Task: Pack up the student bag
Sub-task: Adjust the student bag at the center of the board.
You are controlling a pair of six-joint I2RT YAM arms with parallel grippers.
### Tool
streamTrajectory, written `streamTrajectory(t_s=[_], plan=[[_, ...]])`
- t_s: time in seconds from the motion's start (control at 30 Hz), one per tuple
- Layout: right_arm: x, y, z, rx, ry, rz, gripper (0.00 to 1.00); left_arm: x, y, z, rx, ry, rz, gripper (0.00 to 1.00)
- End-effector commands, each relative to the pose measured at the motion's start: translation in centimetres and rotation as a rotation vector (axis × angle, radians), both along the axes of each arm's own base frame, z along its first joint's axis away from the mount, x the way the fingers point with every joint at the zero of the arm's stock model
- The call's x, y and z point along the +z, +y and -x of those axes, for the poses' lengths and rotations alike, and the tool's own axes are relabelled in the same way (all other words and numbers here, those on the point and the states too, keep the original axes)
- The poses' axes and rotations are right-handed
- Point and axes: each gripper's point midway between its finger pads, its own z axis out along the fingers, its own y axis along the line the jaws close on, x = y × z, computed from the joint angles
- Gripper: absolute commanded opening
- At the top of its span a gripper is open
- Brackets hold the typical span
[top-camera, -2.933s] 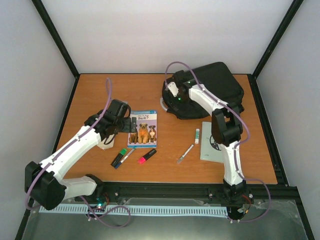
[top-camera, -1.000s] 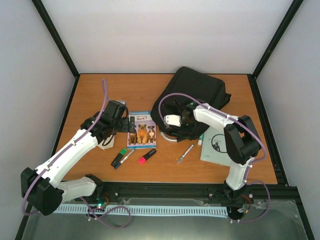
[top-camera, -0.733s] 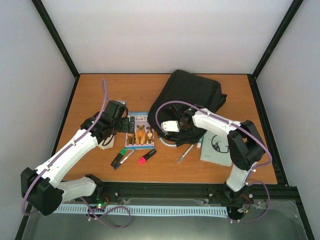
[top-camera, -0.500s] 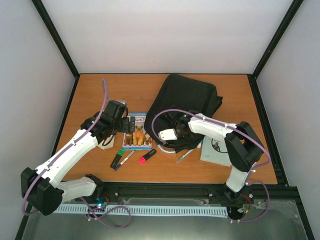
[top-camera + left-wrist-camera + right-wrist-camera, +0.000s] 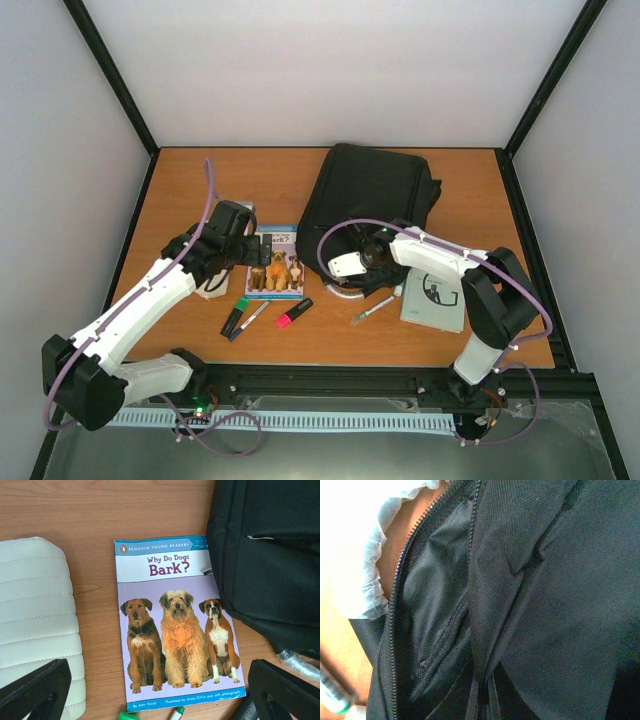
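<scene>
Right gripper is sitting against the near edge of the student bag, jaws closed on the fabric. The bag is lying at its 12 o'clock.

White arm links, black joints, lilac cables — black pincer fingers
</scene>
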Motion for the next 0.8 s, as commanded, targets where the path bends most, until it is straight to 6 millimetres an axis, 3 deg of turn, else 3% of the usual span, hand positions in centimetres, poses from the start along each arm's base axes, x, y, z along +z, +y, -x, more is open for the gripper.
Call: streamTrajectory(t_s=[0.0,0.2,0.4,0.6,0.77], plan=[[1.1,-0.2,-2.9,0.071,-0.150,0.029,0.03,0.0,-0.6,-0.3,-0.031,0.001,0.010,1.00],[1.9,1.7,-4.8,0.177,-0.254,-0.006,0.03,-0.2,-0.7,-0.3,-0.036,0.008,0.012,1.00],[1.7,2.9,-4.2,0.256,-0.258,-0.017,0.03,-0.4,-0.8,-0.3,-0.040,0.016,0.010,1.00],[0.6,0.8,-2.4,0.357,-0.303,0.044,0.03,-0.4,-0.8,-0.3,-0.041,0.019,0.007,1.00],[1.1,-1.0,-3.8,0.330,-0.313,0.048,0.03,-0.6,-0.7,-0.4,-0.038,0.023,-0.002,1.00]])
